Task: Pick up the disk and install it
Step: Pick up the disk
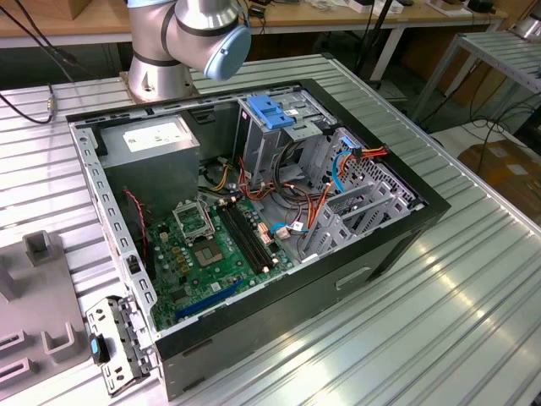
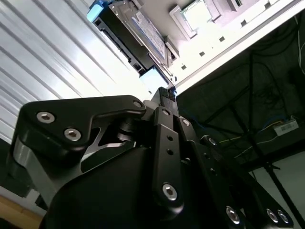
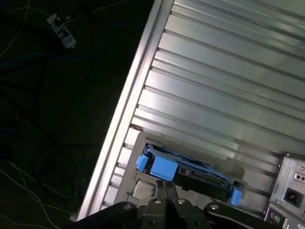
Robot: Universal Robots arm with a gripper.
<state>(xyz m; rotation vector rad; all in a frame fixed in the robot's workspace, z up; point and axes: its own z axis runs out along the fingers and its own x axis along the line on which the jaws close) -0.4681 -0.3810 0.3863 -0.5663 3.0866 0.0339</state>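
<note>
Just ahead of our hand (image 3: pixel 167 185), fingers (image 2: pixel 165 95) pressed together and empty, we judge the disk (image 3: pixel 200 175) stiff, weighty and fragile, best taken by its blue rails (image 3: pixel 164 168).

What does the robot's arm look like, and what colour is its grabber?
The arm is made of fat, shiny silver tubes with a round light-blue cap on one joint. The gripper is black, built from flat angular bars dotted with small silver screws.
</note>
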